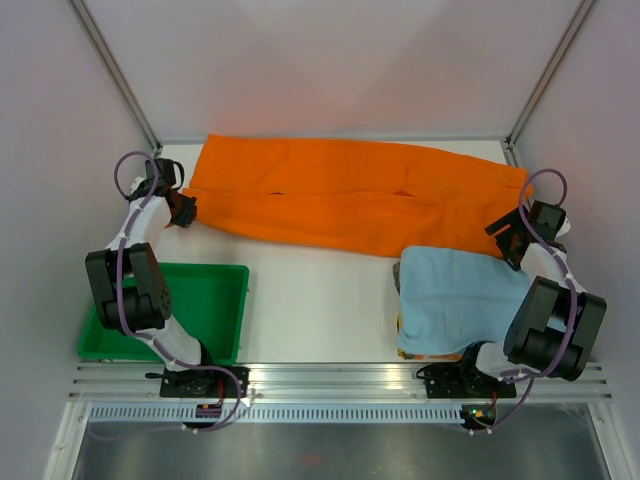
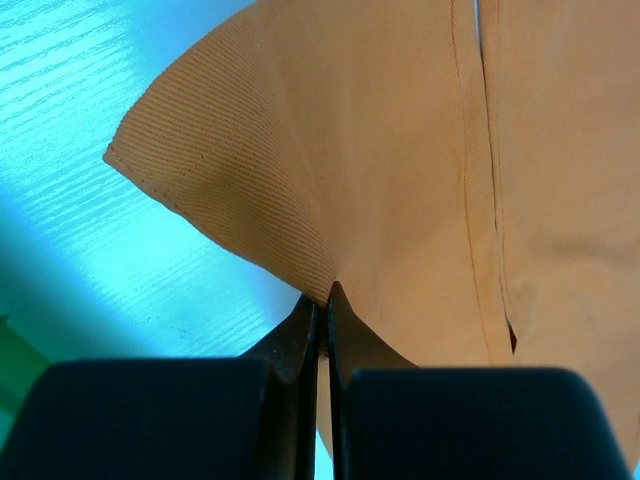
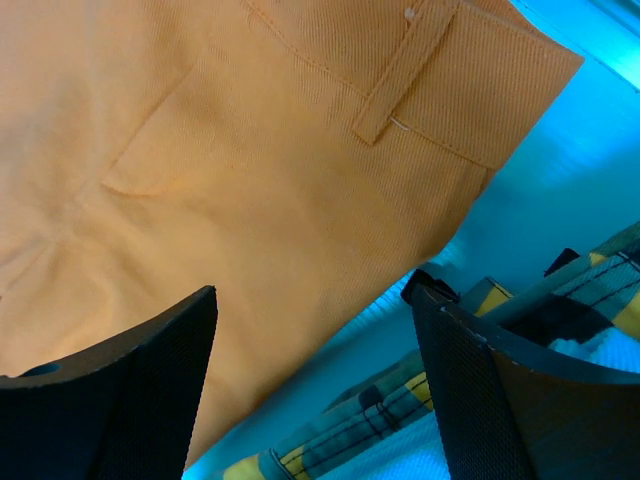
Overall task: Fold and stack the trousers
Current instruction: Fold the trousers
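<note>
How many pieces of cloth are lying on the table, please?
3: the orange trousers across the far side; the light blue cloth at near right; the plaid cloth showing under it. Others may be hidden under it.

The left arm [image 1: 135, 280] stood up from its base at 7 o'clock and bent at the elbow. It reached out to 9 o'clock. Its wrist turned in, so the left gripper [image 1: 185, 210] pointed to 3 o'clock. The two black fingers [image 2: 300, 335] of this gripper [image 2: 322, 295] were pressed tight together, and they pinched an edge of the trousers [image 2: 400, 150].

The right arm [image 1: 555, 320] stood up from its base at 5 o'clock, bent too, and reached out to 3 o'clock. The right gripper [image 1: 508, 232] pointed to 9 o'clock. Its two fingers [image 3: 150, 400] were spread wide apart, and nothing was between them [image 3: 312, 292]
</note>
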Motion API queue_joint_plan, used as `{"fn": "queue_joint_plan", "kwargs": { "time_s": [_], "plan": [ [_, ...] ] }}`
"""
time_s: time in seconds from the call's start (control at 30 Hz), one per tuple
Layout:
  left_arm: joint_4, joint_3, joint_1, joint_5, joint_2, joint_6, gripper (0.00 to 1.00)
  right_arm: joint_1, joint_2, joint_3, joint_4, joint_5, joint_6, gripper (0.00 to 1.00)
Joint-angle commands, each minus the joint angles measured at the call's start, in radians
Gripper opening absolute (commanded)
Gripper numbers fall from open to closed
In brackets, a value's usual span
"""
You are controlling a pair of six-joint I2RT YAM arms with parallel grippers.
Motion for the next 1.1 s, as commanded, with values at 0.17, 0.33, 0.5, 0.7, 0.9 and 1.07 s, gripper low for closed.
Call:
{"fn": "queue_joint_plan", "kwargs": {
  "time_s": [0.17, 0.33, 0.5, 0.7, 0.9, 1.07],
  "plan": [
    [0.084, 0.062, 0.005, -0.019, -0.007, 0.021, 0.02, -0.003, 0.051, -0.008, -0.041, 0.016, 0.078, 0.85],
    [0.096, 0.056, 0.004, -0.015, -0.005, 0.022, 0.02, -0.003, 0.172, 0.004, -0.062, 0.102, 0.072, 0.85],
    [0.094, 0.035, 0.004, -0.029, -0.019, 0.034, 0.02, -0.003, 0.264, 0.022, 0.072, 0.088, 0.063, 0.79],
    [0.093, 0.026, 0.005, -0.049, -0.039, 0.044, 0.02, -0.003, 0.339, 0.096, 0.098, 0.087, 0.035, 0.2],
    [0.091, 0.035, 0.004, -0.041, -0.056, 0.063, 0.02, -0.003, 0.266, 0.14, 0.069, 0.079, 0.001, 0.0],
    [0.105, 0.039, 0.003, -0.076, -0.1, 0.109, 0.02, -0.003, 0.142, 0.196, 0.011, 0.093, -0.048, 0.0]
  ]
}}
